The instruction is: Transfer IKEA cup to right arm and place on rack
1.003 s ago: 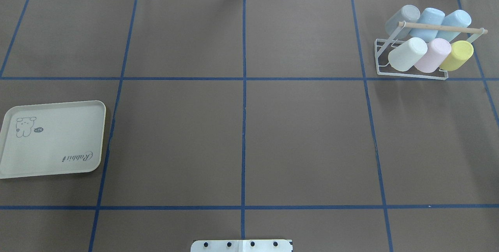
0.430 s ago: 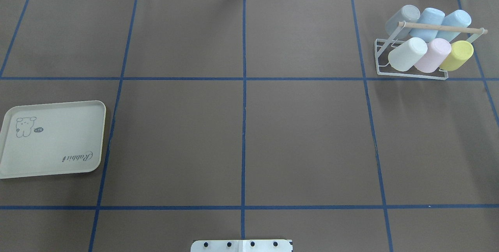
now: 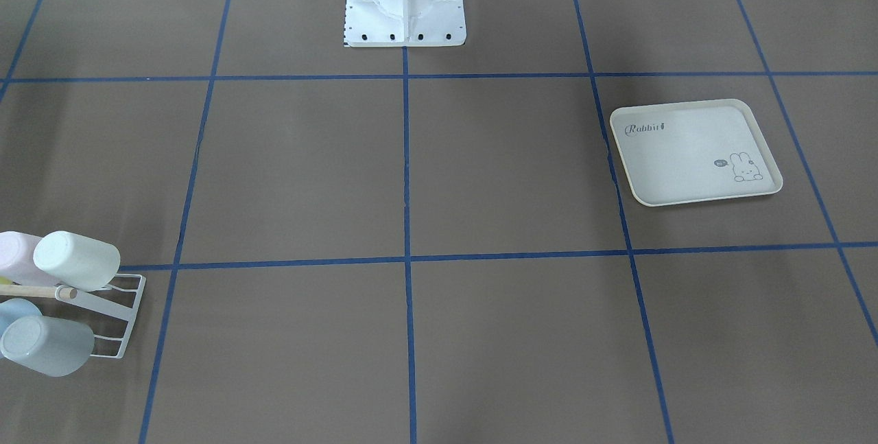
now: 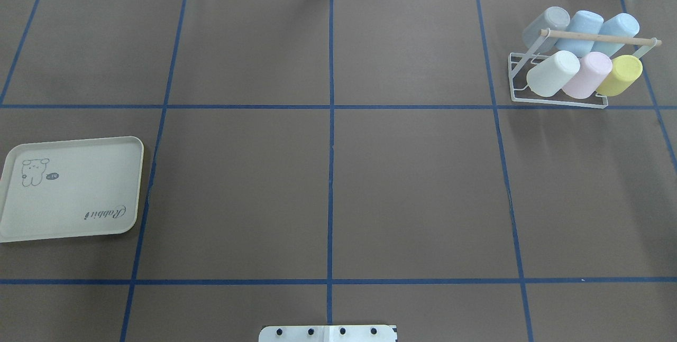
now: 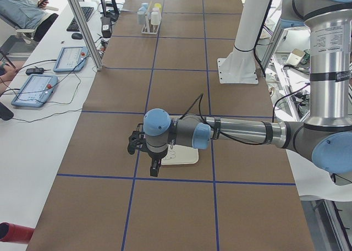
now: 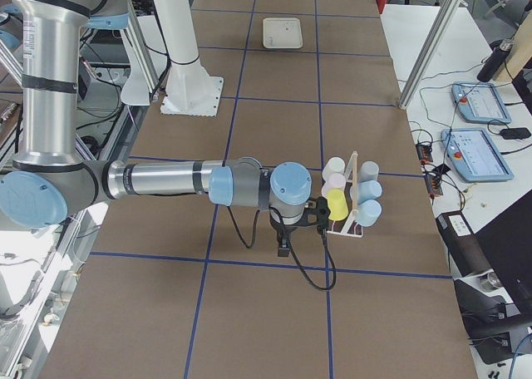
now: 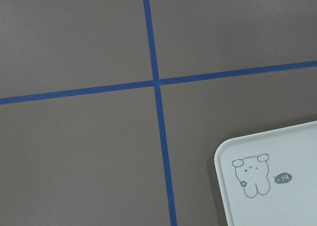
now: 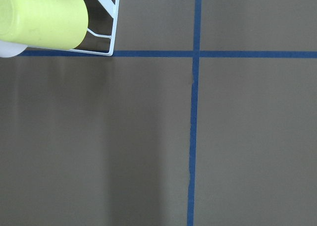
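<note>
**Six cups racked, nothing left to carry**

On my screens the rack [image 4: 558, 103] carries six cups, all tipped on its prongs, three on each side of its dowel [image 4: 582, 35]. The yellow cup [image 4: 620, 75] sits at one end of the rack. My right gripper [image 6: 318, 213] hangs near it. Only a side camera shows that gripper, but it stands wide open. The left gripper [image 5: 135, 143] hovers over the tray [image 4: 74, 225], at the table's far end from the rack, and it is wide open too. Neither wrist camera shows a cup in hand, and the tray is bare. I judge the handover and placing done, with only the retreat left.
</note>
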